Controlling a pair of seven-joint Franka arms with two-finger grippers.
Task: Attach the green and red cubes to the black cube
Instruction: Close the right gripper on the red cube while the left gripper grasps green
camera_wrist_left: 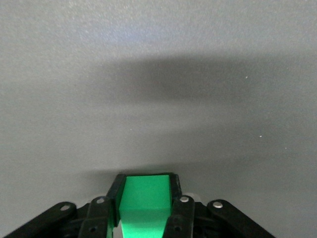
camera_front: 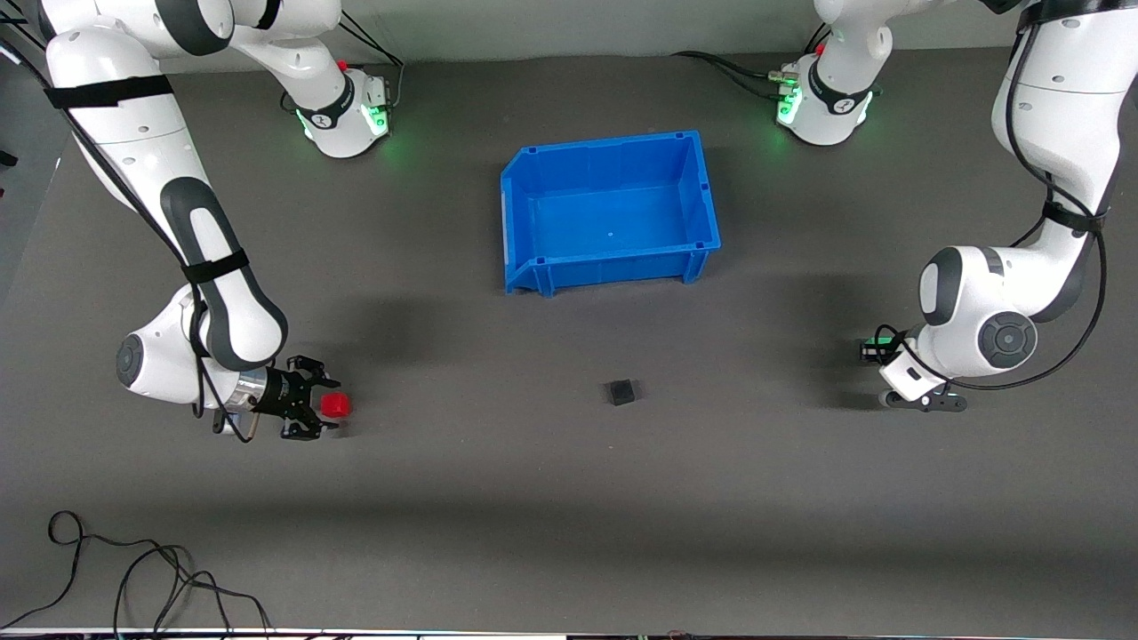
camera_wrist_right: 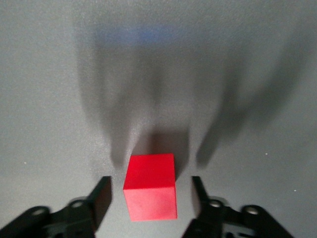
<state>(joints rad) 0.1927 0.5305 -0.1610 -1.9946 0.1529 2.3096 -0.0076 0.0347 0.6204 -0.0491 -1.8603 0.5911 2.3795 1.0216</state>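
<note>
The black cube sits on the grey table, nearer the front camera than the blue bin. The red cube rests on the table toward the right arm's end. My right gripper is low at the table and open, with a finger on each side of the red cube and a gap on both sides. My left gripper is low over the table toward the left arm's end. It is shut on the green cube, of which only a sliver shows in the front view.
The blue bin stands open and holds nothing, at the middle of the table near the robots' bases. Loose black cables lie by the table's front edge toward the right arm's end.
</note>
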